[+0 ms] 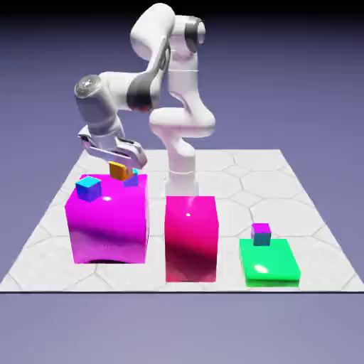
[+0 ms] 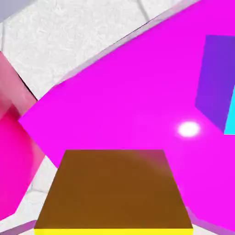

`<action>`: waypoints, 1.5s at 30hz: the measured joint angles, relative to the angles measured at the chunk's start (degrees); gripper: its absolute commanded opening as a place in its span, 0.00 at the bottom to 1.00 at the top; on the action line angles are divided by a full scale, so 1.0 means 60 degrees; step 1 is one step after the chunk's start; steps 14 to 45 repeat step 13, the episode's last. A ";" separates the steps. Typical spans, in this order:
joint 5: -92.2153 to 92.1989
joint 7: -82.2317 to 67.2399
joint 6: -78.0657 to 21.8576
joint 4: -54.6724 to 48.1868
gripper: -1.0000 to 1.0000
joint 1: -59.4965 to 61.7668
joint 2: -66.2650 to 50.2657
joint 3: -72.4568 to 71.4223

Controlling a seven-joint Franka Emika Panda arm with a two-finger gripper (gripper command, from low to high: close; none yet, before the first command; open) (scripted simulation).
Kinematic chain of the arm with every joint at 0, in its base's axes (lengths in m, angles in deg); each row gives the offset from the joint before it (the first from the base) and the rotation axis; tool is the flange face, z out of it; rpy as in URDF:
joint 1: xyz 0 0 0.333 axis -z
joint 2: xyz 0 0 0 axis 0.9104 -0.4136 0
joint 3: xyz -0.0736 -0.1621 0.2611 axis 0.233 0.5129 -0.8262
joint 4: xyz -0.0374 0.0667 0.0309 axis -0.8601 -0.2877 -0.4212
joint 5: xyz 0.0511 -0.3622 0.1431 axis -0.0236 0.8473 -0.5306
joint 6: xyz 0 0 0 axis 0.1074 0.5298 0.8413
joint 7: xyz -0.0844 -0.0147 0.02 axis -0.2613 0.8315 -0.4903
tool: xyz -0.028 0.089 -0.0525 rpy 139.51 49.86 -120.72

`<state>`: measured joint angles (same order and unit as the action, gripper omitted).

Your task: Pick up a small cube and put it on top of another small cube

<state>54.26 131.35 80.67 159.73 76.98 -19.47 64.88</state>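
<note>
My gripper (image 1: 120,163) is shut on the small yellow-orange cube (image 1: 118,170), which hangs just above the top of the big magenta block (image 1: 106,220). In the hand view this cube (image 2: 114,190) fills the bottom and hides my fingertips. The other small cube (image 1: 131,180), with blue-violet sides, sits on the magenta block just to the exterior view's right of the held cube and partly behind it. The cube (image 2: 215,82) on the block's left front shows at the hand view's right edge, violet side and a cyan strip.
A small cube (image 1: 88,188) with a cyan top and blue-violet sides sits on the magenta block's left front. A tall pink-red block (image 1: 190,238) stands in the middle. A flat green block (image 1: 268,261) at the right carries a magenta-topped teal cube (image 1: 261,233).
</note>
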 measured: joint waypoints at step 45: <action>0.0029 0.0527 0.0623 0.1897 1.00 0.0715 0.1228 -0.0101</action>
